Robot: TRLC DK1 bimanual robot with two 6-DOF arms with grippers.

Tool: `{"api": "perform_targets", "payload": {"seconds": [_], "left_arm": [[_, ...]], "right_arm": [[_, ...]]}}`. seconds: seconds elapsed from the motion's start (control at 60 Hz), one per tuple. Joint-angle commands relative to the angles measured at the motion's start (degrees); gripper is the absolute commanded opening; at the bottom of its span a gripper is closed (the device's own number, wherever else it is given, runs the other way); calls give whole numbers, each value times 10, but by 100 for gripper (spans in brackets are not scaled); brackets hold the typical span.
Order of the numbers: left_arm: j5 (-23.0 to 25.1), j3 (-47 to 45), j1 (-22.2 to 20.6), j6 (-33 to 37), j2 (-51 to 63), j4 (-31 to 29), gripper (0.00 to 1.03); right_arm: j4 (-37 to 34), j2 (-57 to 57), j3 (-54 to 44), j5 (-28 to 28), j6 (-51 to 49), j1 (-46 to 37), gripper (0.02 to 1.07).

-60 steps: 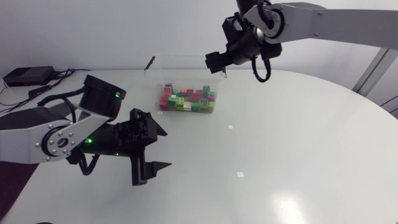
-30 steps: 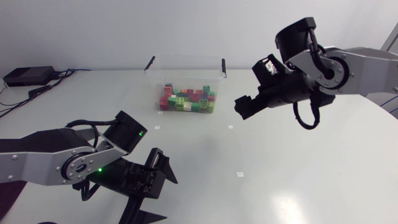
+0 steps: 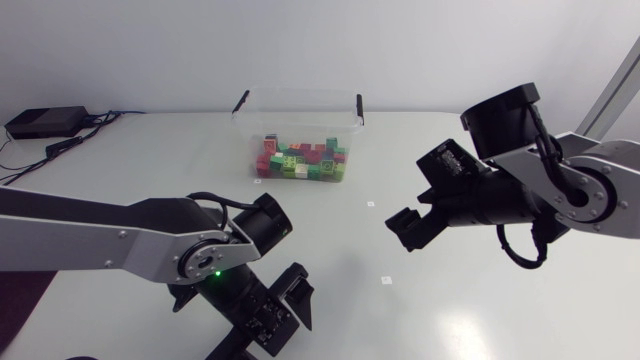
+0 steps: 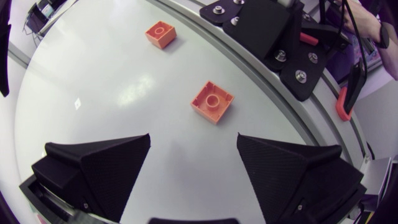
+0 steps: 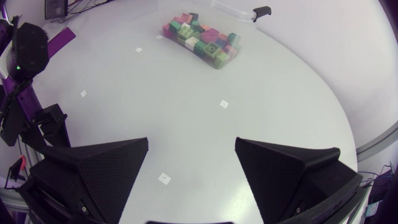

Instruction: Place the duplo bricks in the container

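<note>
In the head view a clear plastic container (image 3: 297, 108) with black clips stands at the upper middle of the frame on the white table (image 3: 470, 310). A heap of red, green and pink duplo bricks (image 3: 303, 160) lies inside it along its near wall.

The left arm (image 3: 90, 240) comes in from the left edge. The left end effector (image 3: 272, 330) hangs low at the bottom middle of the frame, partly cut off by the edge. The left wrist view shows its fingers spread wide with nothing between them. A square orange brick (image 4: 212, 101) lies on the table just ahead of the gap, close to the table's rim. A second orange brick (image 4: 161, 34) lies farther ahead, well apart from the first.

The right arm (image 3: 590, 185) comes in from the right edge, with the right end effector (image 3: 408, 228) over the table at the middle right, well apart from the container. In the right wrist view its fingers are likewise spread and hold nothing, and the container sits far ahead of them.
</note>
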Motion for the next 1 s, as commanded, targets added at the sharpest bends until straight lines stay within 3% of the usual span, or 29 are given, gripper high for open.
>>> {"api": "perform_targets", "payload": {"seconds": [0.0, 0.317, 0.467, 0.667, 0.817, 0.983], "left_arm": [[6, 20, -11, 47, 19, -22, 96], [6, 89, -26, 130, 75, -119, 91], [6, 122, -39, 151, 102, -168, 84], [7, 136, -51, 153, 114, -179, 76], [13, 142, -62, 150, 121, -178, 62], [16, 154, -69, 149, 131, -180, 61]], "right_arm": [[-8, -19, -21, -2, -15, 12, 103], [-20, -44, -35, -2, -12, 29, 103], [-22, -48, -35, -2, -12, 29, 103], [-22, -49, -29, -1, -13, 30, 103], [-23, -50, -25, -1, -12, 31, 103], [-32, -57, -21, 2, -9, 40, 102]]}}
